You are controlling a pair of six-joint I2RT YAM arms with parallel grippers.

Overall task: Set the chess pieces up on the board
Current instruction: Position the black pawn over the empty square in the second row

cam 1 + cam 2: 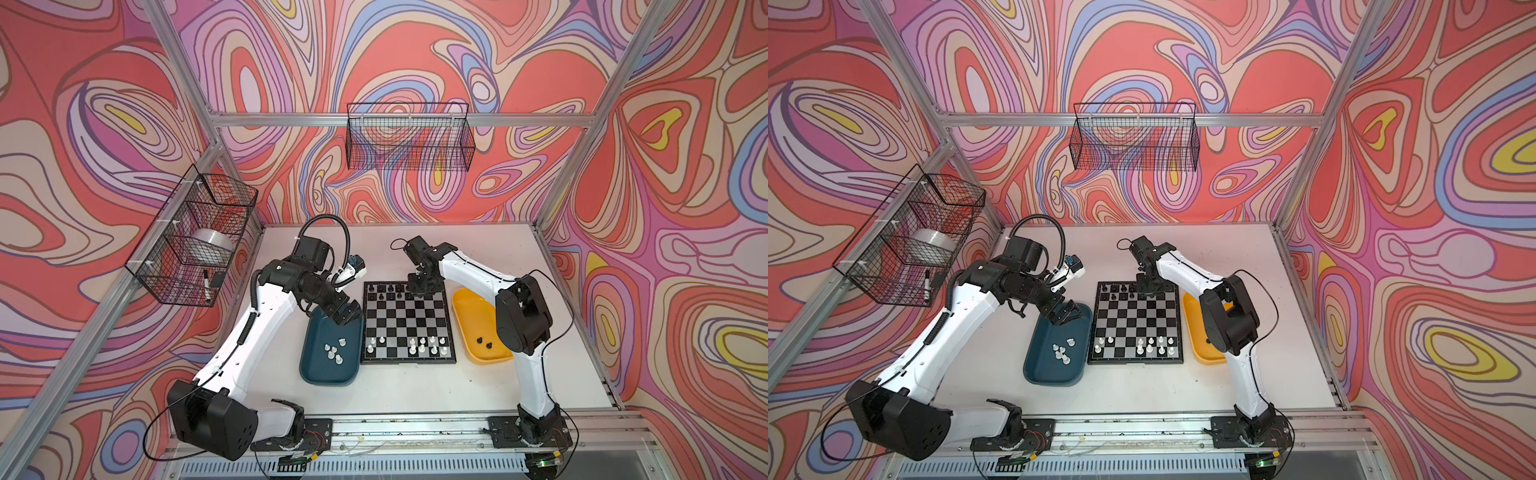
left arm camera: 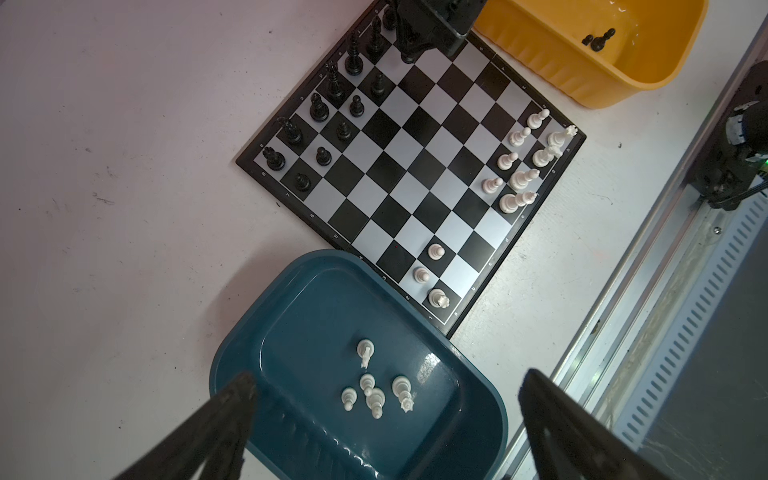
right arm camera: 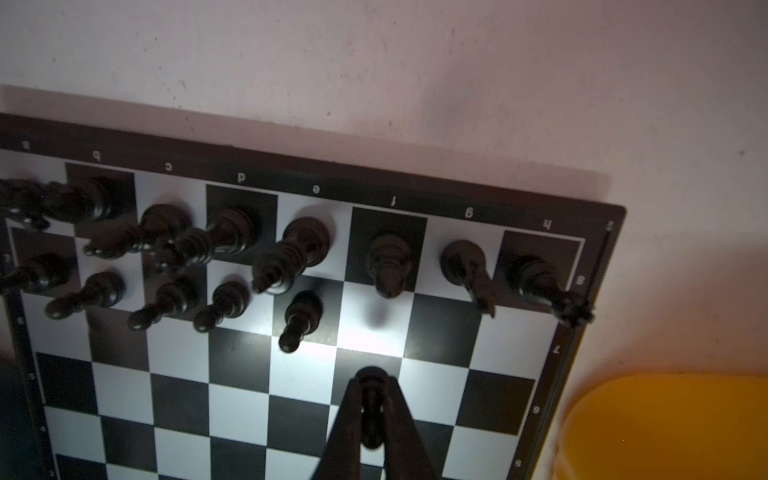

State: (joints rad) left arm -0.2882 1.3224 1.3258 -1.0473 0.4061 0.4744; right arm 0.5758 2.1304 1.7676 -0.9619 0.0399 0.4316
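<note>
The square black-framed chessboard (image 3: 432, 203) carries small pale letters a to h along one frame edge. Digits 8, 7, 6 and 5 mark the frame edge beside the yellow plastic tray (image 3: 665, 424).

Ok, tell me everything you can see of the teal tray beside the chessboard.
The teal tray is a shallow, oblong dish with rounded corners and a raised rim. It is glossy like plastic, with ribs on one inner end wall. It lies flat on the white table, close along the left edge of the board; whether they touch is unclear. Five white pieces sit bunched near its middle. The open left claw hovers over its far end.
</note>
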